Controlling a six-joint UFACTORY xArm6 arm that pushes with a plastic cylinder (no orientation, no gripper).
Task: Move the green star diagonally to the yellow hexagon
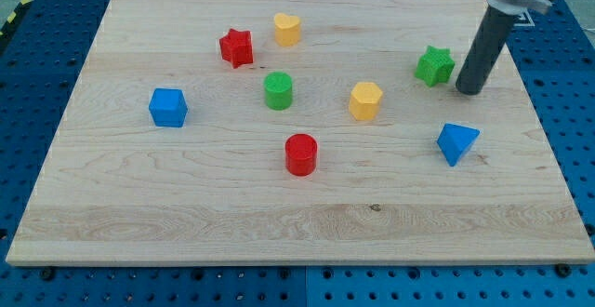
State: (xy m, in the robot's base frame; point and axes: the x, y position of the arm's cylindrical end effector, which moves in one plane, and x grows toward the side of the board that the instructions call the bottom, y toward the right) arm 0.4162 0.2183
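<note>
The green star (434,66) lies on the wooden board at the view's right, upper part. The yellow hexagon (365,100) lies to the star's lower left, near the board's middle. My tip (469,90) rests on the board just right of the green star and slightly below it, with a small gap between them. The dark rod rises from the tip toward the view's top right corner.
A blue triangular block (456,142) lies below my tip. A green cylinder (278,91), a red cylinder (301,153), a red star (236,47), a yellow heart-like block (287,29) and a blue cube (168,107) lie further left. The board's right edge (548,140) is near.
</note>
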